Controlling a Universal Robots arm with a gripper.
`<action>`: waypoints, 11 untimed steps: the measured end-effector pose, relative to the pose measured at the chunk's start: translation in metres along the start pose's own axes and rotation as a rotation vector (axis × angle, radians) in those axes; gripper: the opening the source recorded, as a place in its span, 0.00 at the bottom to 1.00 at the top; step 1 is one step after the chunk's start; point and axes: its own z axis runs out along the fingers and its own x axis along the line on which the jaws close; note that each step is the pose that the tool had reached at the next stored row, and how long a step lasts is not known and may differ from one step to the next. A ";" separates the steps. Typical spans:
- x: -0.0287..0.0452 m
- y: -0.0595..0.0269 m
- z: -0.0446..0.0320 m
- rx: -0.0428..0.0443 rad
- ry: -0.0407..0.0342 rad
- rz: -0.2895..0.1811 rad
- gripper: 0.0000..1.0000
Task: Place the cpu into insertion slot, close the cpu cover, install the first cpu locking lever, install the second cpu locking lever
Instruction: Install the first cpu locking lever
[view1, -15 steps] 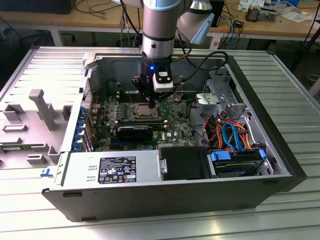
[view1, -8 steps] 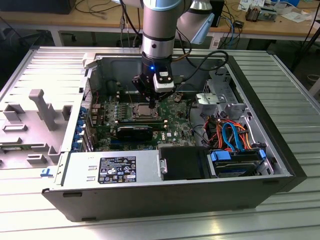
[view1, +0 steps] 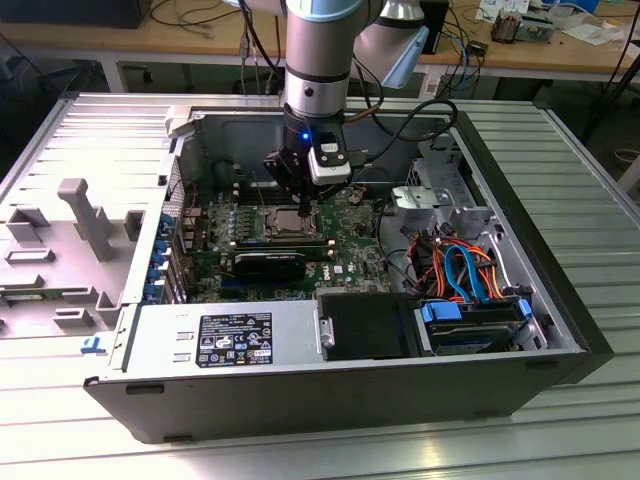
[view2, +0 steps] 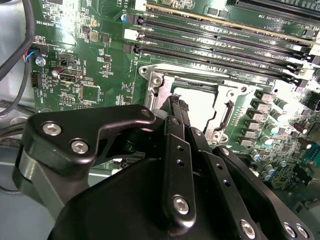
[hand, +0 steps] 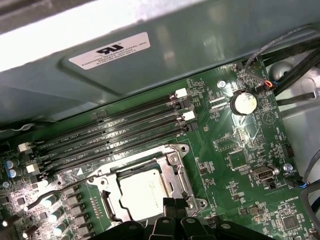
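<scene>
First wrist view: the cpu (hand: 141, 192) sat flat in the insertion slot (hand: 107, 210) at lower centre — the cpu cover (hand: 176, 170) framed it — the pincer (hand: 169, 207) clenched, empty, at its edge.

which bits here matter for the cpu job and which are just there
Job:
cpu, seated in the socket
insertion slot
cpu cover, lying around the cpu
end effector, at the socket edge

Just there:
memory slots
coin battery
power supply
drive cables

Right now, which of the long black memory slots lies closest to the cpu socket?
The last memory slot of the parallel row, the one running right beside the cpu cover; the others lie farther off, towards the case wall.
</scene>
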 end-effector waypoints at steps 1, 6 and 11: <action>0.0000 0.0000 0.0000 0.0000 -0.0001 -0.002 0.11; 0.0000 0.0000 0.0000 0.0001 -0.0006 -0.009 0.11; 0.0000 0.0000 0.0000 0.0001 -0.0012 -0.017 0.11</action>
